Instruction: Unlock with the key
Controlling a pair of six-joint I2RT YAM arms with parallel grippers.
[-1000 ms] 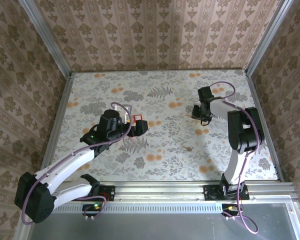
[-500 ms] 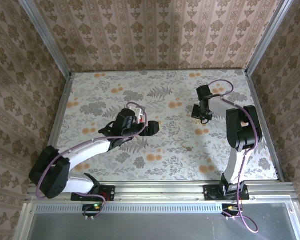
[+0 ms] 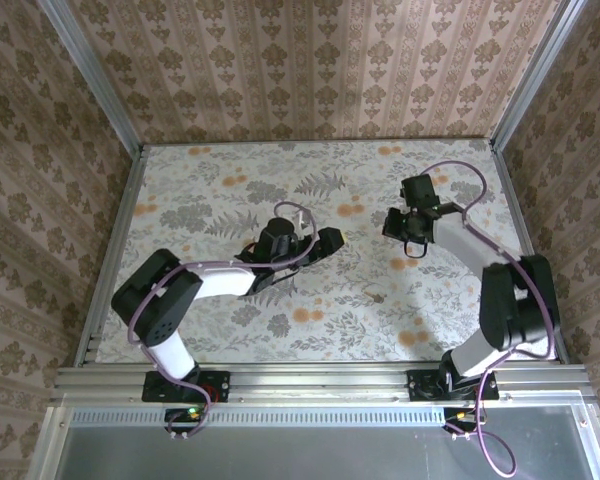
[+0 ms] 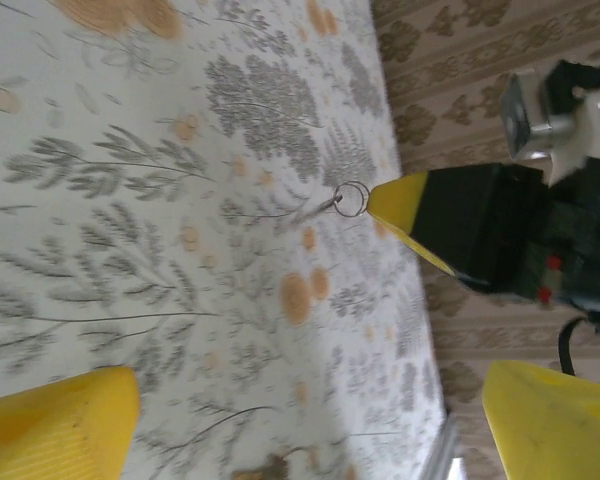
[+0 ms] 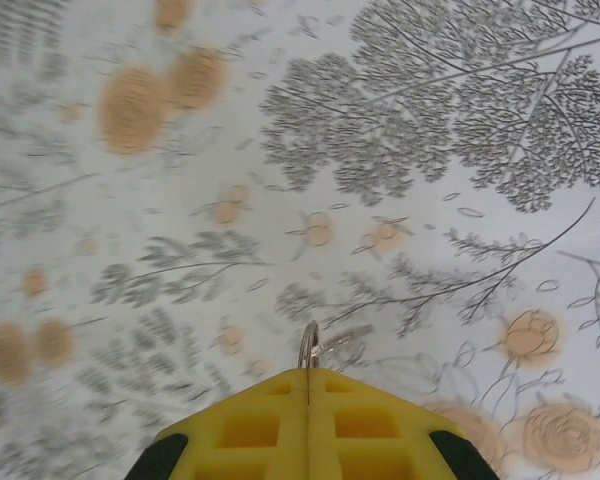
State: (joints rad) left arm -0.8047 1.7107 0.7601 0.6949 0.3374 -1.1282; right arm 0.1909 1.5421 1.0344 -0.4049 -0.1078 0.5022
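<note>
My right gripper [image 5: 308, 378] is shut, its yellow fingertips pinching a thin metal key ring [image 5: 308, 346] edge-on. A small silver key [image 5: 344, 338] hangs from the ring just above the flowered tabletop. In the top view the right gripper [image 3: 399, 226] hovers right of centre. My left gripper [image 3: 327, 240] is stretched out low toward it, a short way to its left. The left wrist view looks across the table at the right gripper [image 4: 460, 225] and the key ring [image 4: 351, 198] at its tip. The left gripper [image 4: 305, 430] is open, with only tabletop between its yellow fingers [image 4: 60, 420].
The flower-patterned table [image 3: 230, 180] is enclosed by wallpapered walls with metal rails [image 3: 120, 210] at the sides. A small brown object [image 3: 375, 295] lies on the table in front of the right gripper. Purple cables loop over both wrists.
The left arm has stretched rightward across the table, carrying its gripper from left of centre toward the right gripper. The right gripper has stayed nearly in place, and the right arm's elbow has swung toward the near edge.
</note>
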